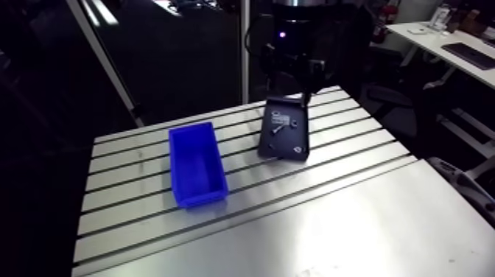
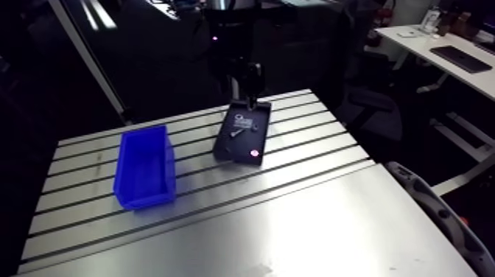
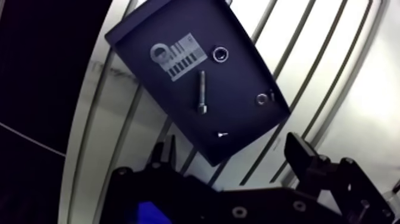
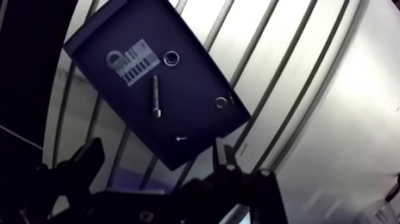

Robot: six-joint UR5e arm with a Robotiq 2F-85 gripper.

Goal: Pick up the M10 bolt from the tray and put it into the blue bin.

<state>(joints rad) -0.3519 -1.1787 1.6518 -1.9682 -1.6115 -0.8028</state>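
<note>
My gripper [image 3: 231, 146] hangs wide open with nothing in it. In the wrist view its two dark fingers [image 3: 300, 156] stand well apart, above the near corner of the tray [image 3: 244, 74] and clear of it. The bolt [image 3: 202, 91] is in the tray, ahead of the gripper. It lies flat near the middle of the dark floor, with its thicker end pointing back toward the fingers and nothing touching it. Just past its far end is a white label [image 3: 177, 55], and beside that label sits a nut [image 3: 219, 54]. A washer [image 3: 262, 98] lies off to one side of the bolt, close to the tray's edge. A tiny screw [image 3: 222, 134] lies between the bolt and the corner nearest me. The tray rests askew across the slots of the table [image 1: 331, 221]. From the arm view I see the gripper over the tray's far end. The bin [image 1: 195, 162] stands on the table beside the tray, apart from it, and its inside looks bare.
</note>
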